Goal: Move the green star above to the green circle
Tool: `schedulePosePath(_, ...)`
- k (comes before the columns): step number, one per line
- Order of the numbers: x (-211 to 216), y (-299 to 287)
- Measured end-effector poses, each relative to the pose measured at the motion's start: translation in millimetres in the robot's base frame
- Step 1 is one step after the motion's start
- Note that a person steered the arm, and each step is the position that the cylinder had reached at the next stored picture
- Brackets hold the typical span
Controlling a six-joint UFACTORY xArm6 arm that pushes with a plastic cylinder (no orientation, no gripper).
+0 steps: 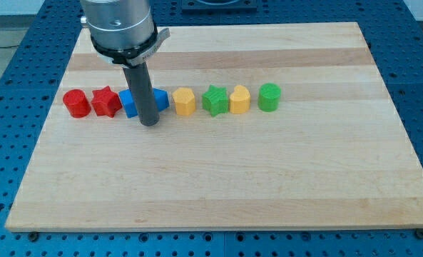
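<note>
Resting on the wooden board, my tip is standing in front of the row of blocks, covering part of the blue blocks. No pincer is fitted; the rod is holding nothing. To the tip's right, past the yellow hexagon block, the green star is sitting upright, bright green with blunt points. It is touching a second yellow block, and the green circle is lying just beyond. Left of the tip are sitting the red star and red circle.
</note>
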State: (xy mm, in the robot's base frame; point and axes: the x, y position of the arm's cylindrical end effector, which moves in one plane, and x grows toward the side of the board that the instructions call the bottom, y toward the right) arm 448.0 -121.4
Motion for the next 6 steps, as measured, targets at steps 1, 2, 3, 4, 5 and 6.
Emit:
schedulePosePath(1,23.7,22.5)
schedulePosePath(2,17.1,69.2)
schedulePosePath(3,-9.7,92.8)
schedulePosePath(4,-32.8,99.4)
schedulePosePath(5,-56.5,115.1)
schedulePosePath(6,-82.7,139.4)
